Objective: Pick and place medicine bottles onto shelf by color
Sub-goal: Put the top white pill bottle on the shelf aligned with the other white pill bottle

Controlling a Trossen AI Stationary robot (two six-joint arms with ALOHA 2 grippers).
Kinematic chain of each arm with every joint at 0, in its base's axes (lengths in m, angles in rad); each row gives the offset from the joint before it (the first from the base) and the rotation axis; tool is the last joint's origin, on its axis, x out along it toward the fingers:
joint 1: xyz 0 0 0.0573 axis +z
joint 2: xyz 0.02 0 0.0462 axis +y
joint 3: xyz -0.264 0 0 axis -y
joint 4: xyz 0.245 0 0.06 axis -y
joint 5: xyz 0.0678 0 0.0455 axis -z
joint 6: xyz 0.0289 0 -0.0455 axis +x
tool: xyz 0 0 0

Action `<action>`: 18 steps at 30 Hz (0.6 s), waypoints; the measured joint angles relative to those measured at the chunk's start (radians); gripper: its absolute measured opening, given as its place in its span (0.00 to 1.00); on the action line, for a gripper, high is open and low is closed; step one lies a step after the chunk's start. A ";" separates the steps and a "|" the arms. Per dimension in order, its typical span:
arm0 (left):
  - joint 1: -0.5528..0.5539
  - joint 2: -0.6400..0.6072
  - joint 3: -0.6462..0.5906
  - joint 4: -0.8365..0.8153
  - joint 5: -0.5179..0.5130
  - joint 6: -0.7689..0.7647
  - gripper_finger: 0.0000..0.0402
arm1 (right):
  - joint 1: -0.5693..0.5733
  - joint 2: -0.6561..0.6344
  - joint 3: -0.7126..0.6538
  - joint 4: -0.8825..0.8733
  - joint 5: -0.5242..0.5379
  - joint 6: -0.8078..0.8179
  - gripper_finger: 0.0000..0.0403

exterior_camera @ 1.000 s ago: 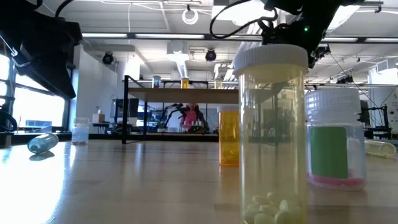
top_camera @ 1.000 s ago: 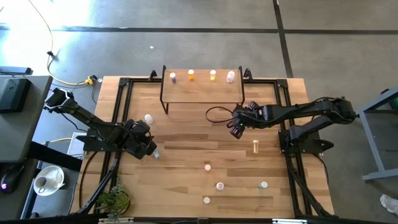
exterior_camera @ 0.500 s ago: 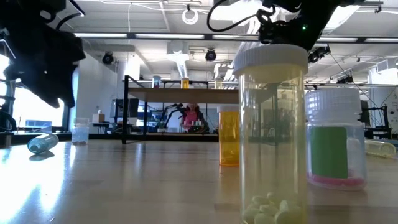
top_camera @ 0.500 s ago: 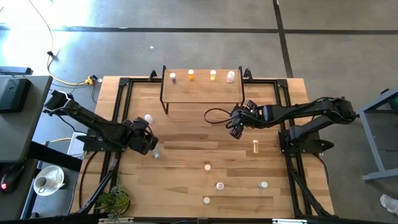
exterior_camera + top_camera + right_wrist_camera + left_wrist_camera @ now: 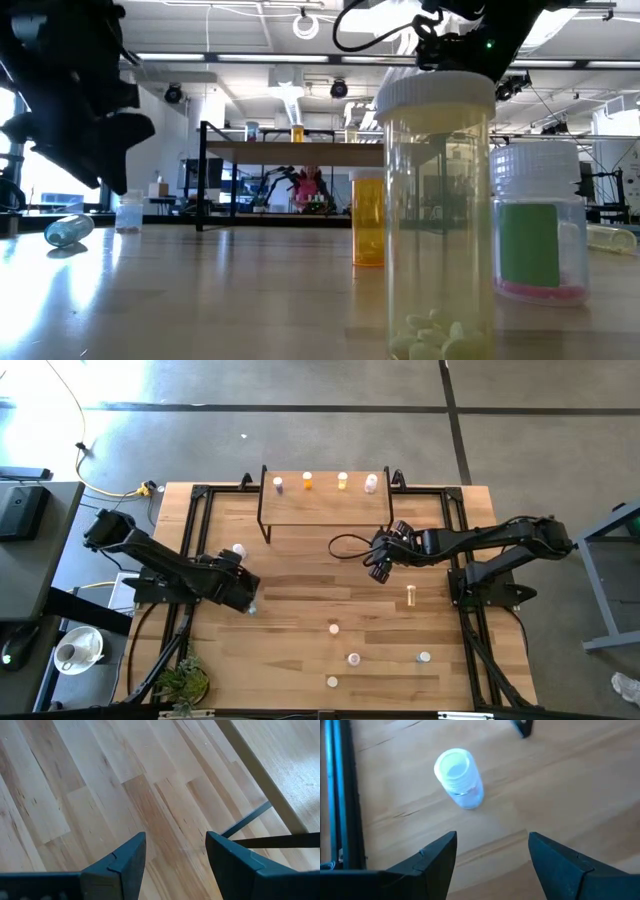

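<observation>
The left tool hangs low over the left side of the pale wooden tabletop, its two dark fingers spread wide with nothing between them; just beyond their tips a small pale blue-grey medicine bottle with a light cap stands upright on the wood, apart from both fingers. The right tool hovers right of centre, close to the near right leg of the small light-wood shelf on thin black metal legs, its fingers also parted and empty over bare planks. Four tiny bottles stand in a row along the far edge of the shelf: a pale one, an orange one, a yellow one and a pinkish-white one. More bottles are scattered over the near half of the tabletop.
</observation>
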 joint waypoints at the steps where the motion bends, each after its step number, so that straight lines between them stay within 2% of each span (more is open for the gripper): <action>1: 0.006 0.017 0.000 0.000 -0.005 -0.011 0.58 | 0.000 0.000 0.000 0.000 0.000 0.000 0.49; 11: 0.086 0.169 0.000 0.006 -0.036 -0.112 0.58 | 0.000 0.000 0.000 0.000 -0.002 -0.007 0.49; 18: 0.137 0.233 0.000 0.042 -0.048 -0.112 0.58 | 0.000 0.000 0.000 0.000 -0.004 -0.012 0.49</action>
